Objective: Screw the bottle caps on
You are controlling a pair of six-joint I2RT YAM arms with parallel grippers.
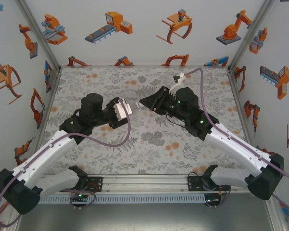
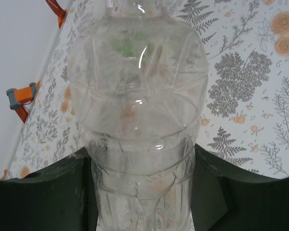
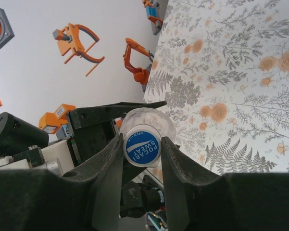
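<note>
A round blue cap (image 3: 142, 147) of smooth plastic, white lettering on top, sits on the neck of a clear, ribbed bottle (image 2: 137, 120). The right claw (image 3: 142, 144) pinches the cap. The left claw (image 2: 142, 180) clamps the bottle's body, mid-counter (image 1: 154, 139) between the arms. Screwing-on looks underway; next, twist it snug.

The top camera sits high up behind the left arm (image 1: 43, 159) and the right arm (image 1: 235, 144). It looks down from far off at the whole flowery tabletop (image 1: 149, 139). The left wrist camera looks along the left claw (image 2: 139, 163), very close to the clear bottle (image 2: 139, 96). The right wrist camera looks past the right claw (image 3: 142, 140) at the blue cap (image 3: 142, 147), close up. Both wrist cameras see that bottle from opposite ends.
</note>
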